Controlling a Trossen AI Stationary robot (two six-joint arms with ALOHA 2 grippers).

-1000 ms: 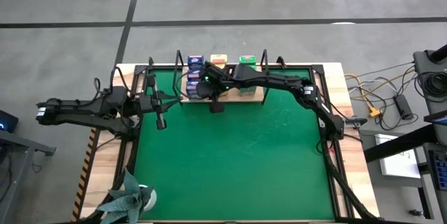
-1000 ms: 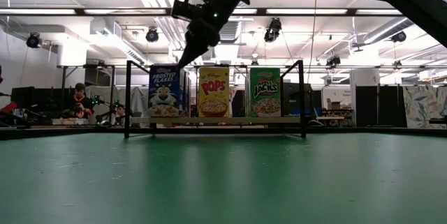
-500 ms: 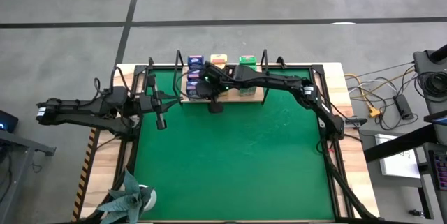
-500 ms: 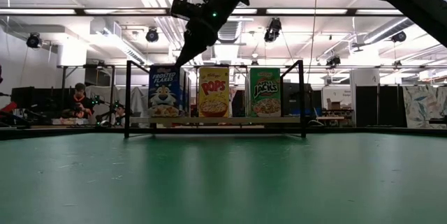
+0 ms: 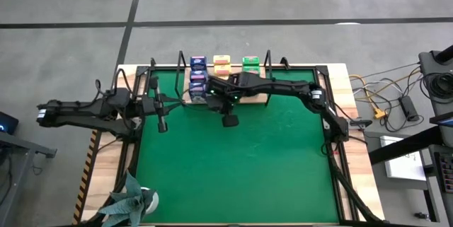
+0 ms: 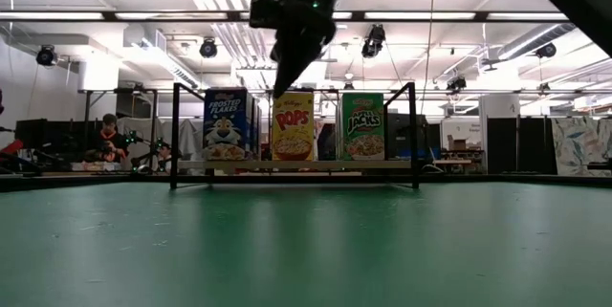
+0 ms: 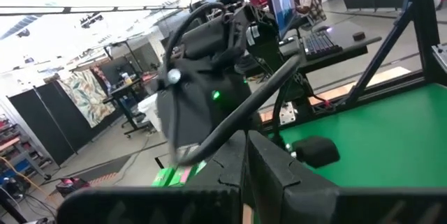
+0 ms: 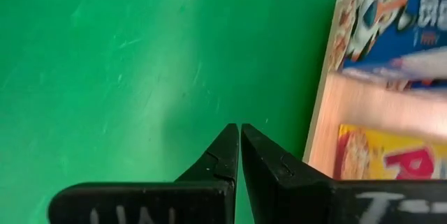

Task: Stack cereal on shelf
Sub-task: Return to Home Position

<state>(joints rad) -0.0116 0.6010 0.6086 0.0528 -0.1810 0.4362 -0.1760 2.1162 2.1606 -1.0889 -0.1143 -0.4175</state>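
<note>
The low view shows just three cereal [image 6: 293, 125] fronts on the shelf [image 6: 316, 165] — blue, yellow, green. From above, each is a row running back. The right pincer [image 5: 228, 120] hangs over the green mat [image 5: 233, 177] just before the shelf — clenched on nothing, as its wrist view shows. The left pincer [image 5: 163, 123], clenched and empty, waits at the worktop's [image 5: 352, 85] left side.

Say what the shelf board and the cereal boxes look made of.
Shelf board: light wood, probably, with a pale matt tan face. Cereal boxes: printed cardboard by the look, with flat panels, crisp edges and bright branding. Right gripper hangs shut, just off the shelf.
</note>
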